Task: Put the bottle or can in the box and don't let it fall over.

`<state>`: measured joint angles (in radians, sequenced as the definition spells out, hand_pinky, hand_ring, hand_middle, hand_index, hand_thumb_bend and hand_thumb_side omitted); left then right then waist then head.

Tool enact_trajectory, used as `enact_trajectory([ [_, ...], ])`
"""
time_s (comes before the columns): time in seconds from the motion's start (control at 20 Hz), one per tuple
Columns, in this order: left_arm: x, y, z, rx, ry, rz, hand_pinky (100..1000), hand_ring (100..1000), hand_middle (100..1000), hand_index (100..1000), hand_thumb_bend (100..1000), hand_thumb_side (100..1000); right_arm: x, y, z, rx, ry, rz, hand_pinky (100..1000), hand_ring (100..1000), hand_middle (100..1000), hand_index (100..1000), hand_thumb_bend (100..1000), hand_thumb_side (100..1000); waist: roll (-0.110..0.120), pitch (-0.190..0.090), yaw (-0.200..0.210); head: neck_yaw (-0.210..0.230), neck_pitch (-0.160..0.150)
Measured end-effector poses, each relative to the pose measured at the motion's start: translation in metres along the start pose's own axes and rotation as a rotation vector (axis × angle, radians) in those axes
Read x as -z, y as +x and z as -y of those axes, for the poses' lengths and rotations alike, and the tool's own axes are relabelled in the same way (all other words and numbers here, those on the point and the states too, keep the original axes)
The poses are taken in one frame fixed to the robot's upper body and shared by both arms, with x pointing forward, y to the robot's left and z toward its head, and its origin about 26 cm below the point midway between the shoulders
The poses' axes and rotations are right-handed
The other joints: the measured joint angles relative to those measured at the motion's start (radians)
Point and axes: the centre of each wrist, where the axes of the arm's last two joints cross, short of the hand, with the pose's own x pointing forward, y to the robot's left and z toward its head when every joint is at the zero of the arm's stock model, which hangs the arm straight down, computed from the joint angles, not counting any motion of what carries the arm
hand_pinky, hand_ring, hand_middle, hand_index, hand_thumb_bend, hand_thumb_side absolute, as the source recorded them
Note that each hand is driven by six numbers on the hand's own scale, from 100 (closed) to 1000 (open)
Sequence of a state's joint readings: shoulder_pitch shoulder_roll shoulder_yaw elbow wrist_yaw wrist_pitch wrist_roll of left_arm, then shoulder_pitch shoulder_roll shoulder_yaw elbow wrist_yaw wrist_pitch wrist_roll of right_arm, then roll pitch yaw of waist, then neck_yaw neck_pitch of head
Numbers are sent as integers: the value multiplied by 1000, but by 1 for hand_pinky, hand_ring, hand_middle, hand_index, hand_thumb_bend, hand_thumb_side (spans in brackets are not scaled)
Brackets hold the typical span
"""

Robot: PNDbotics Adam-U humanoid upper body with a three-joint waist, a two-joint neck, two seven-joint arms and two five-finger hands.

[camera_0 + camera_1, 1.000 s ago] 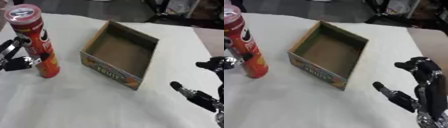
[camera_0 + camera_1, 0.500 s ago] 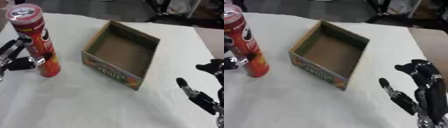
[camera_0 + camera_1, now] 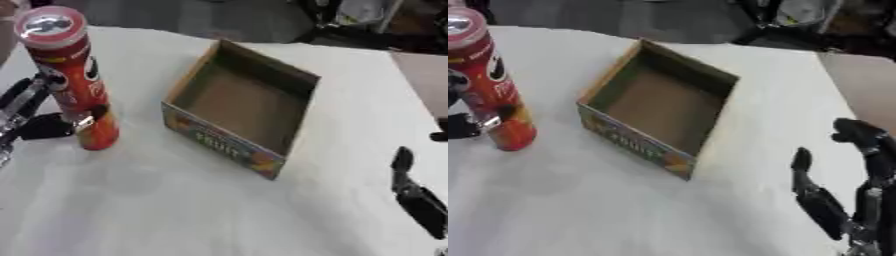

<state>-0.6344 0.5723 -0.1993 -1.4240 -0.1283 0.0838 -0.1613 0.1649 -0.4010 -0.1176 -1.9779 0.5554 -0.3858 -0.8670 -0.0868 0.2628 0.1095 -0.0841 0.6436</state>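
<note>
A tall red can point(image 3: 75, 85) with a silvery lid stands upright on the white cloth at the left. My left hand point(image 3: 37, 127) is at its lower half: the thumb lies across the can's front and the fingers reach up behind its left side. An open cardboard box point(image 3: 222, 143) with a printed front wall sits in the middle, to the right of the can, with nothing inside. My right hand point(image 3: 826, 206) is moving in the air, open, at the lower right, fingers up, well apart from the box.
A white cloth point(image 3: 175, 210) covers the table. Dark clutter and a chair base lie beyond the far edge at the upper right. A brown surface point(image 3: 868, 90) borders the cloth on the right.
My right hand has risen a little and moved to the right. The can, the box and my left hand keep their places; the whole view shifts slightly.
</note>
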Motion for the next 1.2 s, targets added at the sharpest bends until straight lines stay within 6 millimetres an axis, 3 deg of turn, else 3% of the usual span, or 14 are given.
enact_trajectory([
  [0.2, -4, 5, -5, 2, 29, 10, 1000, 1000, 820, 607, 100, 338, -1, -15, 31, 4, -70, -83, 757, 586, 723, 817, 100, 399, 12, -1, -8, 8, 6],
  [0.45, -4, 23, -12, -14, 66, 53, 1000, 1000, 816, 609, 100, 337, -4, -23, 53, -10, -147, -146, 766, 590, 735, 825, 100, 418, 26, -7, -16, 13, 6],
  [0.85, 15, 82, -25, -93, 103, 192, 1000, 1000, 812, 608, 100, 371, -12, -27, 71, -49, -182, -185, 769, 591, 738, 828, 100, 428, 49, -22, -33, 19, 19],
  [1.2, 35, 130, -15, -207, 60, 294, 1000, 1000, 815, 618, 100, 423, -12, -28, 75, -51, -194, -195, 768, 590, 737, 827, 100, 433, 58, -29, -61, -7, 46],
])
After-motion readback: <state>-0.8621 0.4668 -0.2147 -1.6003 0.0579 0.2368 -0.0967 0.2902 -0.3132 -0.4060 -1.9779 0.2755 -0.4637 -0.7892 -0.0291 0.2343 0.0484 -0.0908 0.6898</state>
